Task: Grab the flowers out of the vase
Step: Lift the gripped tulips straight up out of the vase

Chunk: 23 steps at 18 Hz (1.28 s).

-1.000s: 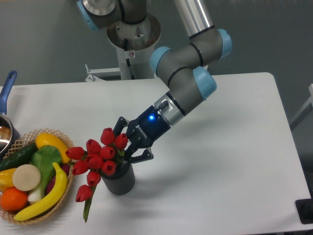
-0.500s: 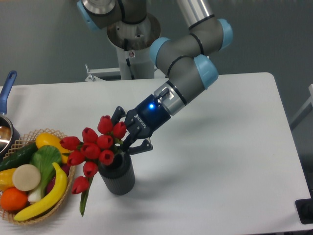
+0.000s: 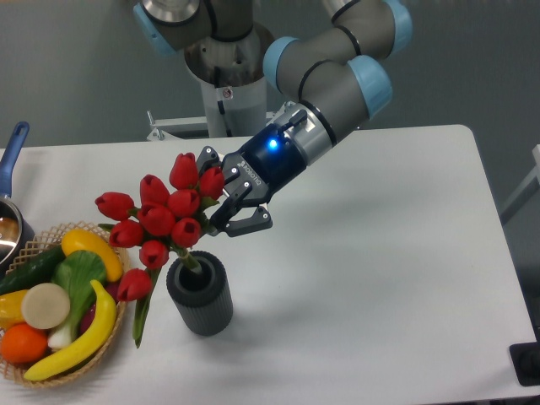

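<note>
The flowers, a bunch of red tulip buds with green stems and leaves, hang tilted above the vase, with the stem ends still at its mouth. The vase is a dark grey ribbed cylinder standing upright near the table's front. My gripper reaches in from the right, shut on the bunch just behind the buds. One bud and a long leaf droop to the left of the vase.
A wicker basket of fruit and vegetables, with a banana and an orange, sits at the front left, close to the drooping leaf. A blue-handled pot is at the left edge. The arm's base stands behind the table.
My gripper has risen and moved slightly up and back with the flowers, drawing the stems mostly out of the vase. The vase has stayed in place.
</note>
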Tool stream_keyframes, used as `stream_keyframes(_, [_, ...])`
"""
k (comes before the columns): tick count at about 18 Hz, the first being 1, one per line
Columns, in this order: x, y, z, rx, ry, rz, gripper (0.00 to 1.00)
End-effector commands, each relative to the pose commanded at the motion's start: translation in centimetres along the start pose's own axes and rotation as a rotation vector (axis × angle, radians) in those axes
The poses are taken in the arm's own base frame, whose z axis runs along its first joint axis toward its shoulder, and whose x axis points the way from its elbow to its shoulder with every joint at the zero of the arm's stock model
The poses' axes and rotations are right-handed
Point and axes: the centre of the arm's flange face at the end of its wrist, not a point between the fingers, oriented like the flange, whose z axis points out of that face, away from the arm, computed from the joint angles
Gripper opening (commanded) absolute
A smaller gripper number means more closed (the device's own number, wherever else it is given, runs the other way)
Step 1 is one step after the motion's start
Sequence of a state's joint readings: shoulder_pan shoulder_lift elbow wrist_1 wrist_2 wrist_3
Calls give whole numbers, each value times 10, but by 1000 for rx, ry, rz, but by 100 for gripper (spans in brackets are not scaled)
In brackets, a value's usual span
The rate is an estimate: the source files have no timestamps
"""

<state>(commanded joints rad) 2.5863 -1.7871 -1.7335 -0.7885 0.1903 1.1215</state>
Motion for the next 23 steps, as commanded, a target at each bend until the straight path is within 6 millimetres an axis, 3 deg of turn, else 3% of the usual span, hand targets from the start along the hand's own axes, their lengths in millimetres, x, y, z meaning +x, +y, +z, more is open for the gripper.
stream_keyframes(6, [-3, -40, -4, 25, 2, -13, 33])
stream_keyframes(16, [-13, -65, -22, 39, -26, -12, 32])
stream_keyframes(23, [-50, -41, -123, 92, -175, -93, 32])
